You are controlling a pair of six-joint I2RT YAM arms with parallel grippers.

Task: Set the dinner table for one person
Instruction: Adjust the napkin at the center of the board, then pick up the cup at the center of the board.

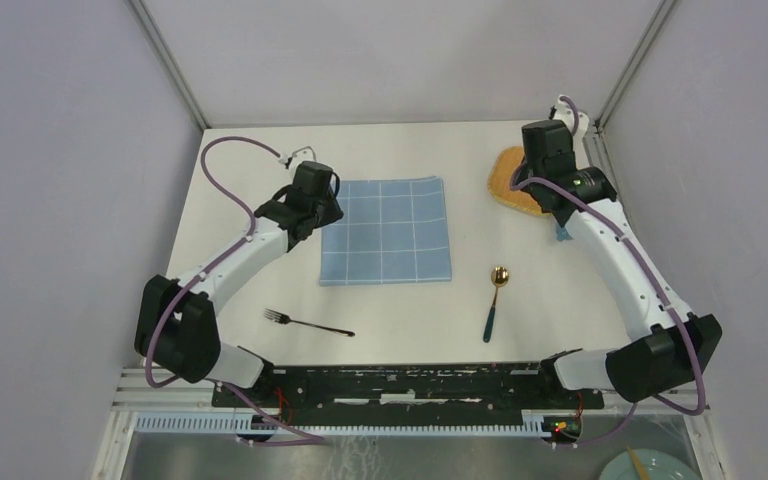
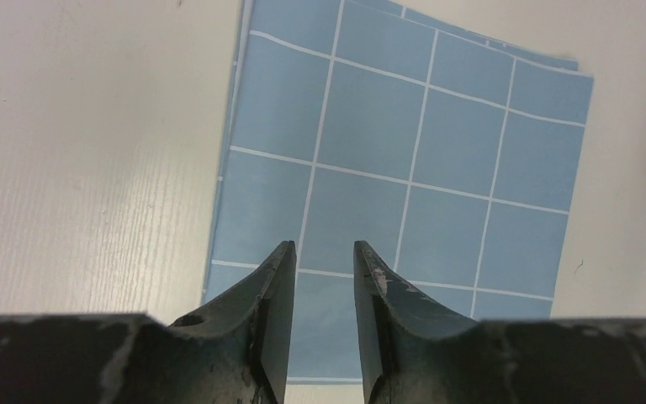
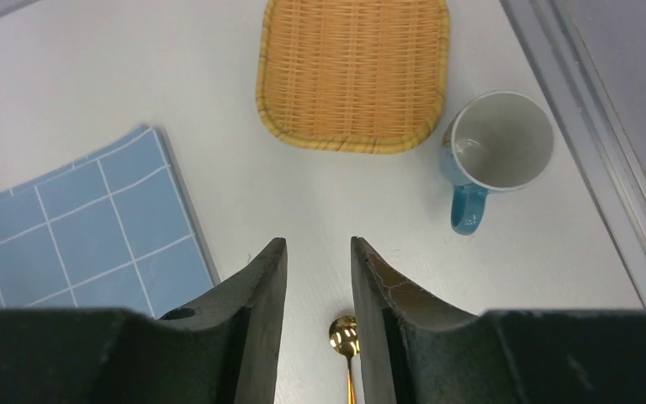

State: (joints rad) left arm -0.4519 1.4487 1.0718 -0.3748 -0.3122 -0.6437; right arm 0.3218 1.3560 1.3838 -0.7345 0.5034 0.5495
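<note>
dinner table (image 1: 250, 250): white matte top. We see it fill the space between the grey side walls, and every item listed here except the dish lies on it.
left gripper (image 2: 324, 252): in the top view we see it at the cloth's far-left corner. Its fingers (image 2: 277, 290) are apart with a narrow gap and nothing in it; only cloth shows through. The tips do not touch the cloth.
fork (image 1: 308, 323): dark and lying flat near the front edge, left of centre. Tines point left, handle points right. It is near the cloth's near-left corner, not touching.
blue checked cloth (image 1: 387, 232): folded flat with white grid lines, mid-table. Stacked layers show along its left edge in the left wrist view.
spoon (image 1: 495, 300): gold bowl toward the far side, dark teal handle toward the arm bases. It is just right of the cloth's near-right corner, apart from it.
wicker tray (image 3: 353, 76): square with rounded corners, at the far right of the table. In the top view we see the right arm cover part of it.
right gripper (image 3: 320, 248): above bare table on the near side of the tray, between cloth and mug. Its fingers (image 3: 265, 286) are apart and hold nothing; table and the spoon's bowl show in the gap.
mug (image 3: 498, 143): blue outside, white inside, upright, handle toward the near side. It sits against the tray's near-right corner; we cannot tell whether they touch.
dish (image 1: 650, 468): pale teal, off the table past the front rail at the far right, with a thin tan stick across it.
</note>
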